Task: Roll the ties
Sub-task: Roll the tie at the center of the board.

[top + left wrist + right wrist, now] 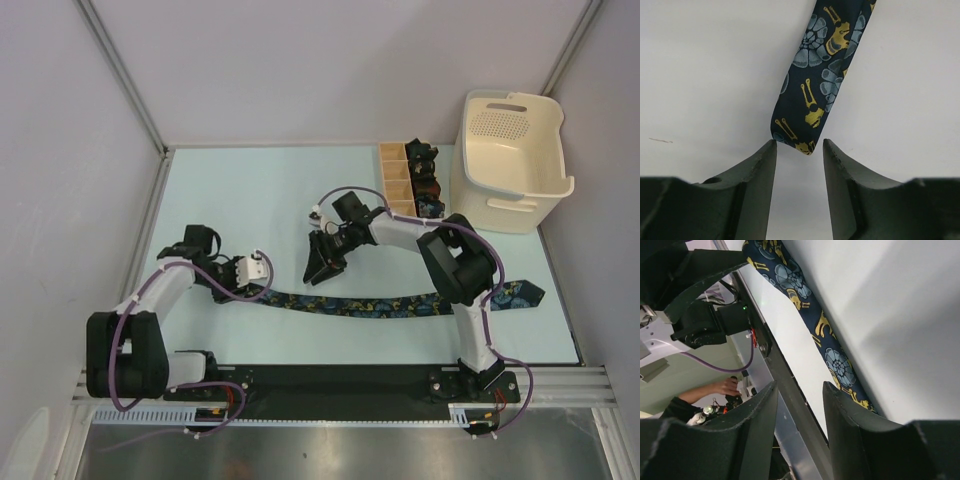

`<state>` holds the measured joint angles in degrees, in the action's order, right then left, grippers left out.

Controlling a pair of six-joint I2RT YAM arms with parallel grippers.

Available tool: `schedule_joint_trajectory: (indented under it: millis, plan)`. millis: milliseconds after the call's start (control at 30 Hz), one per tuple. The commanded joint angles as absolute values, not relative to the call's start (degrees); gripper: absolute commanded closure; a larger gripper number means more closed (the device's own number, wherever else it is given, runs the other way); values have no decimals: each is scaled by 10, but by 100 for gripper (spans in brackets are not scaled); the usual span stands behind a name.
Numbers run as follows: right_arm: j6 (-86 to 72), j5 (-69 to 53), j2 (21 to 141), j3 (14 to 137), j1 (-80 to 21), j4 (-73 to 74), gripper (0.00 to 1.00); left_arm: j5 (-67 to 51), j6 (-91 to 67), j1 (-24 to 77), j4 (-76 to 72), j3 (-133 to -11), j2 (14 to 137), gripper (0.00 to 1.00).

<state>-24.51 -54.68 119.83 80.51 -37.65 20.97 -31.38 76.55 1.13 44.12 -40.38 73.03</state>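
A navy tie (400, 303) with blue and yellow flowers lies flat across the table's near side, its pointed wide end (525, 295) at the right. In the left wrist view its narrow end (799, 135) rests just ahead of my left gripper (799, 145), which is open with nothing between the fingers. From above, my left gripper (258, 290) sits at that narrow end. My right gripper (320, 272) hovers over the tie's left part, tilted and open. Its wrist view shows the tie (810, 315) running past the right finger (845, 410), with the gap empty. Small dark coiled ties (424, 175) sit in the wooden box.
The tan divided wooden box (395, 180) stands at the back right, with the cream plastic basket (515, 160) beside it. A black rail (340, 380) runs along the table's near edge by the arm bases. Past that edge, a person's hand (725, 386) appears in the right wrist view.
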Motion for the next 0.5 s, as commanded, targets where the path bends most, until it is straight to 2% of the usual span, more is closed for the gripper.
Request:
schedule_joint_trajectory:
  millis: [0,133,267,467]
  plan:
    - [-275,-566,1195,812,-383,174,53,-309,772,2,410,-384,720,54]
    - [-292,-570,1196,810,-391,158,53,-312,772,2,384,-378,723,61]
    - [-315,-574,1198,810,-402,142,54,-320,764,2,388,-382,714,74]
    - [-352,-589,1202,809,-410,117,53,-338,751,36,421,-391,648,81]
